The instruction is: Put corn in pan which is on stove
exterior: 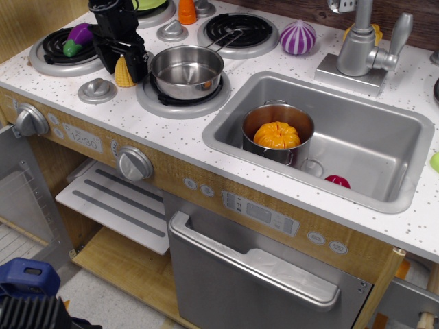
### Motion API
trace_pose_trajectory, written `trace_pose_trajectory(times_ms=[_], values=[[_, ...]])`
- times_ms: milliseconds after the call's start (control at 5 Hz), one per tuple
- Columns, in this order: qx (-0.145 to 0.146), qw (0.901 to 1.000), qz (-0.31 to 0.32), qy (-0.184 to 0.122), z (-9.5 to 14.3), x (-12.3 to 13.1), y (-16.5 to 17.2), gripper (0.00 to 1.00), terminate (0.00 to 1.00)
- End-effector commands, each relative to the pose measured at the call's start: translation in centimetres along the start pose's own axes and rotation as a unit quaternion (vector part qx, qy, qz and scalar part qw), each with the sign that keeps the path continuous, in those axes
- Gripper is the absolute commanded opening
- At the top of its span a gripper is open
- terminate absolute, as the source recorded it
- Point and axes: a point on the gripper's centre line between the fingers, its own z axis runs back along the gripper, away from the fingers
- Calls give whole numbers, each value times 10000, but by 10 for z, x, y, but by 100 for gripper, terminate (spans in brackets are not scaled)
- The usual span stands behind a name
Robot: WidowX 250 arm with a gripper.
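The yellow corn [124, 71] stands upright on the white speckled stove top [103, 113], just left of the pan. The shiny steel pan [186, 68] sits empty on the front right burner, its wire handle pointing back right. My black gripper [125, 66] has come down over the corn from above. One finger is on each side of the corn, close against it, and the corn's base still rests on the stove top. The corn's top shows between the gripper's fingers.
A purple eggplant [79, 36] lies on the front left burner. A grey knob [97, 90] sits in front of the corn. An orange carrot [186, 10] and a purple onion [298, 36] are at the back. The sink [370, 147] holds a steel pot with an orange pumpkin [276, 135].
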Motion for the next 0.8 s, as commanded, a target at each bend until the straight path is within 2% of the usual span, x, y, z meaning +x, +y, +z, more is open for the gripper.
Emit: trace_pose_trajectory(times_ms=[0,600], values=[[266,9993,-64,-251,25,10,5,100,0],[1128,9928,42,-410,78,11,-23,100,0]])
